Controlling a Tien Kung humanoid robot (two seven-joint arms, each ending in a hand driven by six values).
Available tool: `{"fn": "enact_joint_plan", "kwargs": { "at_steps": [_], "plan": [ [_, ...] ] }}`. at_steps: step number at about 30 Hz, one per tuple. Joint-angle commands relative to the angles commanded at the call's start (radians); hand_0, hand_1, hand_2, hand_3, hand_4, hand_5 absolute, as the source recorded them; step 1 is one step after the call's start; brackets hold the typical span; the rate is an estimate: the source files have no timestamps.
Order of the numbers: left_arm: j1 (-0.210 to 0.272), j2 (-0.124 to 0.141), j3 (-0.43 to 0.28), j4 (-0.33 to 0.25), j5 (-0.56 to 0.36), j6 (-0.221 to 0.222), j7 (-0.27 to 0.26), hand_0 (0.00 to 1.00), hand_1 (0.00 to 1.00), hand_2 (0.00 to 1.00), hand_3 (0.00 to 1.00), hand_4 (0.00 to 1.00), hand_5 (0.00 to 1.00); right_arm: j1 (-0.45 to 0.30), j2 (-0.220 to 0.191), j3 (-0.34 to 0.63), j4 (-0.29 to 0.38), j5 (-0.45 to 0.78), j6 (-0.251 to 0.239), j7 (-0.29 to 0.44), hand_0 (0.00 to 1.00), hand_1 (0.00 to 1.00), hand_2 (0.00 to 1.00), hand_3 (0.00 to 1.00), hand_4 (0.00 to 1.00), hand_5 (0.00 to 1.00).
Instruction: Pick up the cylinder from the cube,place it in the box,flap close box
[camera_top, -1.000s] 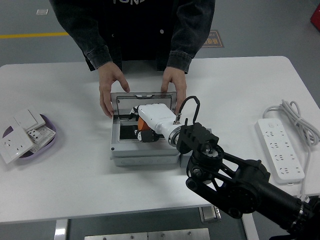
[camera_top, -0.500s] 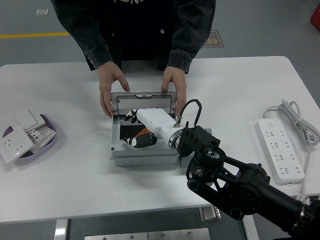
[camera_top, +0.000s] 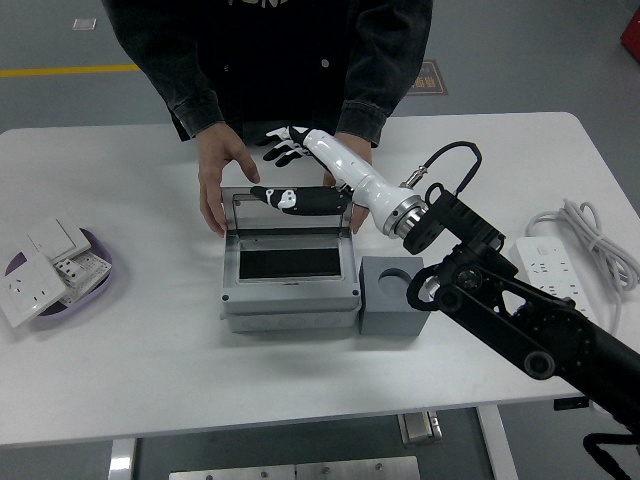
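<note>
I saw my right hand (camera_top: 300, 170) raised over the box (camera_top: 288, 270), fingers spread, thumb lying across the upright lid's (camera_top: 290, 209) top edge, holding nothing. A person's hands (camera_top: 222, 180) gripped the box's far corners. Grey cube (camera_top: 391, 294) sat touching the box's right side, top hole empty. Power strip (camera_top: 556, 296) at far right, plate w/ sockets (camera_top: 55, 270) at left.

No legible text. Partial white letters on person's black shirt (camera_top: 262, 4) cut off at top edge, unreadable. Floor sign (camera_top: 428, 78) behind the table has print, too small to read. Small floor label (camera_top: 85, 23) top left, blurred.
</note>
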Motion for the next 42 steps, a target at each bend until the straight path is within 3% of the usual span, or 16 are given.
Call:
{"fn": "enact_joint_plan", "kwargs": {
  "at_steps": [9, 12, 24, 35, 42],
  "plan": [
    [-0.006, -0.001, 0.005, 0.0, -0.001, -0.002, -0.005, 0.638, 0.664, 0.575, 0.642, 0.728, 0.281, 0.115, -0.019, -0.073, -0.183, 0.005, 0.02, -0.022, 0.681, 0.616, 0.664, 0.716, 0.754, 0.397],
    [-0.006, -0.001, 0.01, 0.0, -0.006, -0.002, -0.009, 0.638, 0.664, 0.575, 0.642, 0.728, 0.281, 0.12, -0.03, -0.094, -0.189, -0.026, 0.027, -0.036, 0.681, 0.616, 0.664, 0.716, 0.754, 0.397],
    [-0.006, -0.002, 0.009, 0.0, -0.003, -0.003, -0.011, 0.638, 0.664, 0.576, 0.642, 0.728, 0.281, 0.093, -0.088, -0.191, -0.038, -0.105, 0.043, -0.087, 0.68, 0.612, 0.644, 0.718, 0.746, 0.391],
    [-0.014, 0.001, 0.003, 0.0, 0.048, -0.016, -0.006, 0.638, 0.664, 0.575, 0.642, 0.729, 0.279, 0.05, -0.154, -0.224, 0.116, -0.113, 0.025, -0.105, 0.661, 0.61, 0.647, 0.717, 0.745, 0.395],
    [-0.014, 0.002, 0.01, 0.0, 0.036, -0.015, -0.012, 0.638, 0.663, 0.575, 0.642, 0.729, 0.28, 0.009, -0.17, -0.277, 0.113, 0.029, -0.03, -0.024, 0.652, 0.607, 0.643, 0.715, 0.723, 0.375]
  ]
}}
